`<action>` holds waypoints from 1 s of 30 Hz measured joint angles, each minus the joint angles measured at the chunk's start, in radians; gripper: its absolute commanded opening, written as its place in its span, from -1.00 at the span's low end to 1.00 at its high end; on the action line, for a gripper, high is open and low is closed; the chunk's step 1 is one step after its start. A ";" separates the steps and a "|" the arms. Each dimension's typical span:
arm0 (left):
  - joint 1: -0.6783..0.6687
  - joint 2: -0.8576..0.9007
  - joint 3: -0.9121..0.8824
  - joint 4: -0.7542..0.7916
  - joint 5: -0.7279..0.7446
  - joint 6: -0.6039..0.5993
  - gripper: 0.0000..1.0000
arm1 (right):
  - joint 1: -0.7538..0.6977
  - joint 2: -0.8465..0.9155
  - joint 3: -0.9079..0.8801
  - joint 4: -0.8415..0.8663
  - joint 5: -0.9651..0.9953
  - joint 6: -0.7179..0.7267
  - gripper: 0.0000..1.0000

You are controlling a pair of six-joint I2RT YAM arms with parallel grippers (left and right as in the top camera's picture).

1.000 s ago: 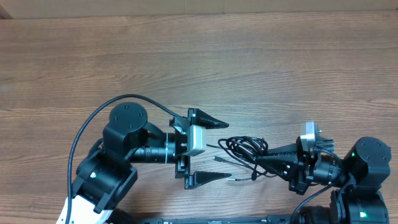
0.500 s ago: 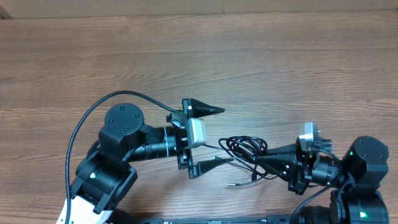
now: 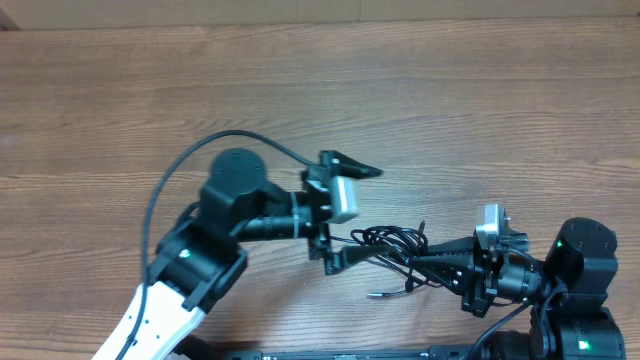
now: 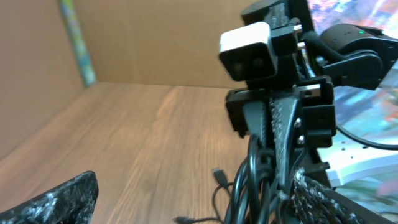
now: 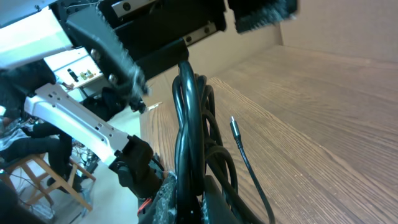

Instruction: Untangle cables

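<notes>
Well, the cables (image 3: 395, 245) hang in one knotted bunch above the worktop, near the edge where my two arms are mounted, a bit right of the middle of that edge. One loose plug end (image 3: 372, 294) sticks out toward that edge, apart from the bunch.

My right gripper (image 3: 418, 257) is pinched closed on the right side of the bunch. In the right wrist view the black loops rise straight out from between its fingers. I think it holds there to keep the bunch up in the air, so the other arm has something firm to pull against.

My left gripper (image 3: 376, 212) is spread wide and holds nothing. Its near finger sits right at the left side of the bunch, and its far finger is well past it over bare wood. From above I can't tell if the near finger touches a loop or just hangs over it.

The left arm reaches in from the left corner, bent at the elbow, with its gripper turned on its side and pointing right. The right arm is raised and stretched out, pointing left, so the two grippers face each other across the bunch.
</notes>
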State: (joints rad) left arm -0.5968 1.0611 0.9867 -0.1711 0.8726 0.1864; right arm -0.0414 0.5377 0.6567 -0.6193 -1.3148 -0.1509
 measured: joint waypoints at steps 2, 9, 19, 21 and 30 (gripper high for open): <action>-0.032 0.031 0.000 0.026 0.003 0.000 0.99 | 0.000 0.000 0.000 -0.010 0.009 -0.012 -0.92; -0.075 0.093 0.000 0.068 0.005 -0.001 -0.05 | 0.000 0.000 0.000 -0.037 0.055 -0.026 -0.93; -0.078 0.095 0.000 0.055 0.016 -0.004 -0.92 | 0.000 0.002 0.000 -0.041 0.087 -0.030 -0.93; -0.077 0.095 0.000 0.045 0.016 -0.004 -0.92 | 0.000 0.002 0.000 -0.043 0.089 -0.029 -0.93; -0.078 0.096 0.001 0.010 -0.005 -0.015 -0.92 | 0.000 0.002 0.000 -0.026 0.095 -0.032 -0.64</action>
State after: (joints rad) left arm -0.6746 1.1572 0.9878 -0.1616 0.8680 0.1715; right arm -0.0414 0.5396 0.6567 -0.6449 -1.2201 -0.1829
